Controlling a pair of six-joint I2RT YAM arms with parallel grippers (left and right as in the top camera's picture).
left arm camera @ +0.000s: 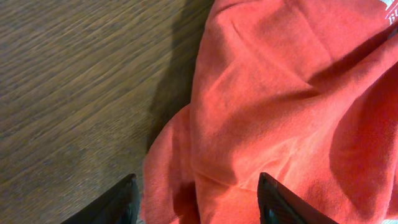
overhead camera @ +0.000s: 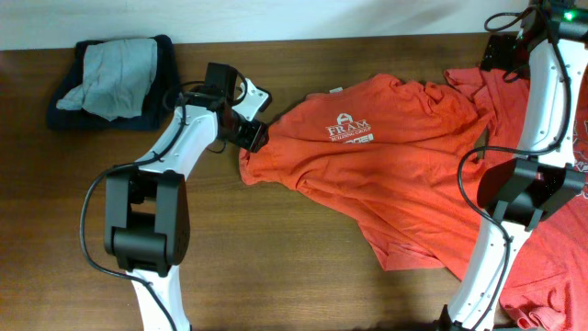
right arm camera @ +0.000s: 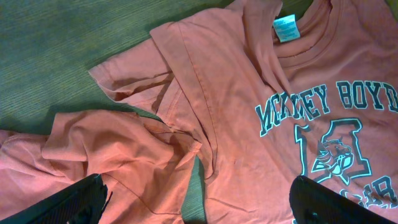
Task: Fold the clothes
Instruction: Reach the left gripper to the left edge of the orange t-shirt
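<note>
Overhead, we're seeing the left gripper [overhead camera: 257, 115] hanging at the left hem of the orange-red shirt [overhead camera: 386, 156] sprawled in the middle, jaws apart around fabric. The right gripper [right arm camera: 205, 205] is gaping above a second shirt [right arm camera: 298, 93]. We're risking pinching doubled layers and dragging a bunch.

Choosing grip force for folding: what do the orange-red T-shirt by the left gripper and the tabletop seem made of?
Orange-red T-shirt: soft matte knit, probably cotton; it drapes in loose wrinkles. Tabletop: dark brown wood or wood-look laminate; fine grain lines, slight sheen.
</note>
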